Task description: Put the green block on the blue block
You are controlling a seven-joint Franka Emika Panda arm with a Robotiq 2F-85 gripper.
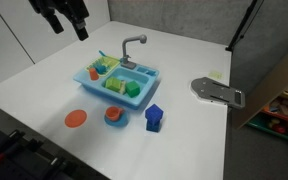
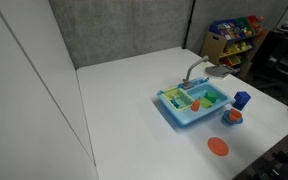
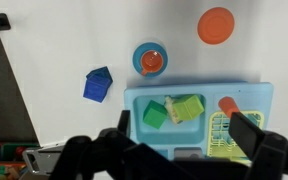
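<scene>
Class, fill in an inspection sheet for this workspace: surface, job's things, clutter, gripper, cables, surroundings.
Surface: white table, toys grouped near one edge.
Job's things: green block lies inside the toy sink; blue block stands on the table beside the sink, not touching it.
Clutter: small blue bowl, orange disc, flat grey object.
Gripper: gripper open, empty, raised away from both blocks.
Cables: nothing seen.
Surroundings: grey wall, shelf of colourful items.
</scene>
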